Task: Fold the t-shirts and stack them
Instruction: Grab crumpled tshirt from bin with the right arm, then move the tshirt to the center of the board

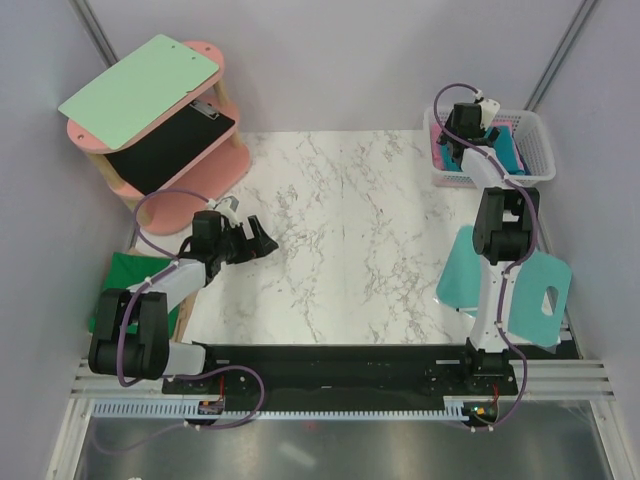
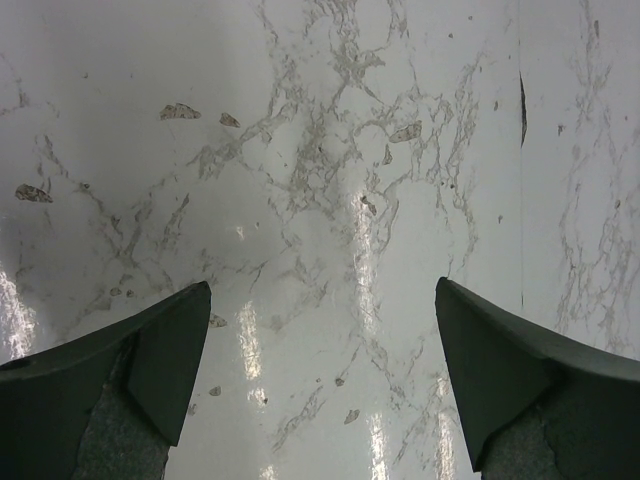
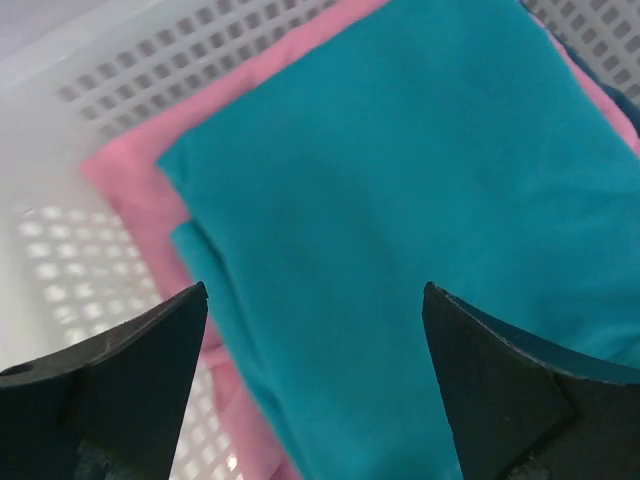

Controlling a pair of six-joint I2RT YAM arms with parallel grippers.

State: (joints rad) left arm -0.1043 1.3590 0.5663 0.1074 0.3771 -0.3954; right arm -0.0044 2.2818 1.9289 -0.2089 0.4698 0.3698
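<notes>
Marble surface (image 1: 340, 260): teal t-shirt (image 3: 400, 200) lies folded in the white basket (image 1: 538, 148) at 2 o'clock, on pink cloth (image 3: 130, 170). One corner points to 10 o'clock in the right wrist view; its long axis is cropped, can't tell. Flat green panel in a wooden frame lies at 8 o'clock, partly under the left arm. Right gripper (image 3: 315, 290) over the teal, left gripper (image 2: 323, 290) over marble, both jaws spread, empty.

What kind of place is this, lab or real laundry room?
Most likely a lab test cell: plain grey wall panels box in a marble-pattern table, two arms are bolted to a rail, and folded shirts sit staged in a white basket.
</notes>
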